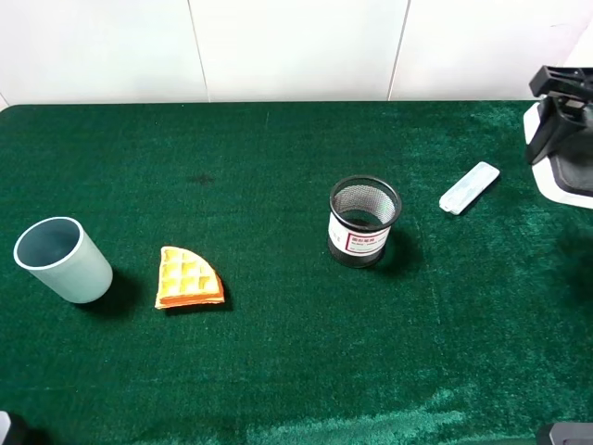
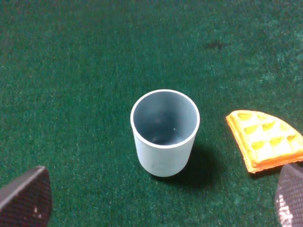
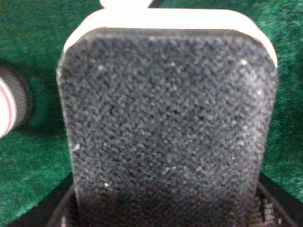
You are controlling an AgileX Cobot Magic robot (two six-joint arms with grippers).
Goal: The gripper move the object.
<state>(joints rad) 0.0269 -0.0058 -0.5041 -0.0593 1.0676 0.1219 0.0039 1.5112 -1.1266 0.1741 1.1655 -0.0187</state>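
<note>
With my right fingers (image 1: pixel 547 130) clamped on the eraser (image 3: pixel 165 127), I should carry it level, clear of the mesh cup (image 1: pixel 364 222) off to their side, while my left fingers (image 2: pixel 26 201) hang spread open.

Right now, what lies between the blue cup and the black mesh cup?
Only the orange waffle wedge, lying flat close to the blue cup; from it to the mesh cup the green cloth is bare. The exterior high view shows this.
</note>
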